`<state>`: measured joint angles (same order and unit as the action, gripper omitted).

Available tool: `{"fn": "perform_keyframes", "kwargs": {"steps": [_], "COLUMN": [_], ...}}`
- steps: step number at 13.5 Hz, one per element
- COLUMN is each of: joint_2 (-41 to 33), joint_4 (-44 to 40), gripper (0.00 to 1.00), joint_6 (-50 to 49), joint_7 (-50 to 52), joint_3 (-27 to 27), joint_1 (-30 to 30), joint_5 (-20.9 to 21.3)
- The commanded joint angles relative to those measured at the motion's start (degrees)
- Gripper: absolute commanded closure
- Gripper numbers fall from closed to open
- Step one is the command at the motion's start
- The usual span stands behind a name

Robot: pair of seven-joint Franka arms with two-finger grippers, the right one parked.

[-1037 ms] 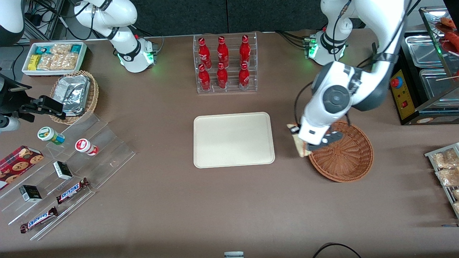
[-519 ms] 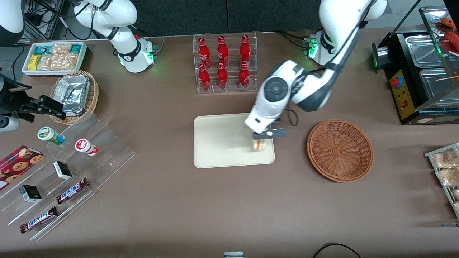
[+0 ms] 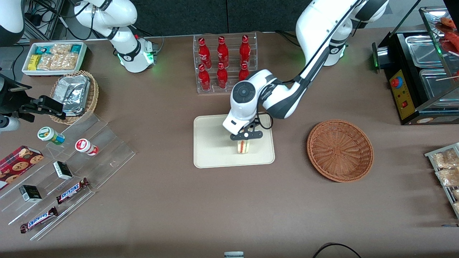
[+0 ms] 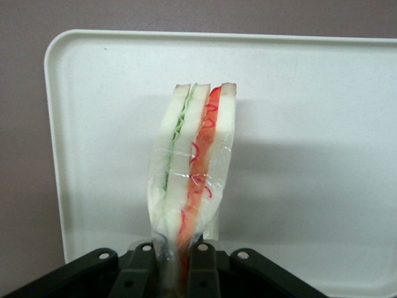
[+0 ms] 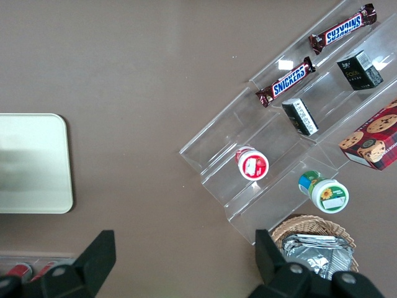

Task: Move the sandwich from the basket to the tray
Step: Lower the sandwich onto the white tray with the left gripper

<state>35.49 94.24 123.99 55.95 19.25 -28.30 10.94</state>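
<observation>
The claw (image 3: 246, 137) hangs over the cream tray (image 3: 211, 157), its two fingers (image 4: 201, 264) clamped on the narrow end of the wrapped sandwich (image 3: 243, 146). The wedge points away from the claw, its red and green filling edge showing, with the tray's flat surface under it. The wicker basket (image 3: 340, 150) sits beside the tray on the brown table (image 3: 179, 200), toward the working arm's end

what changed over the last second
The gripper, shut on the sandwich throughout, carried it from the edge of the basket toward the parked arm's end, and now holds it over the tray. Basket, tray and the other goods on the table stayed put.
</observation>
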Motion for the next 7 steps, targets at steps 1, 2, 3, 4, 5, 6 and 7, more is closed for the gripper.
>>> {"fn": "perform_keyframes", "kwargs": {"steps": [1,2,3,4,5,6,7], "joint_2": [3.09,3.62,3.97,4.24,4.41,4.85,5.38], "joint_4": [-3.97,-4.06,-4.06,-4.06,-4.06,-4.23,-5.19], "gripper": [1.0,1.0,1.0,1.0,1.0,0.89,0.01], "joint_6": [-0.68,-0.68,-0.68,-0.68,-0.68,-0.68,-0.68], "joint_7": [2.14,2.32,2.32,2.32,2.32,2.23,2.14], "joint_3": [-0.61,-0.61,-0.61,-0.61,-0.61,-0.61,-0.61], "joint_1": [-1.94,-2.11,-2.11,-2.11,-2.11,-2.11,-2.11], "joint_5": [1.45,1.54,1.54,1.54,1.45,1.37,1.36]}}
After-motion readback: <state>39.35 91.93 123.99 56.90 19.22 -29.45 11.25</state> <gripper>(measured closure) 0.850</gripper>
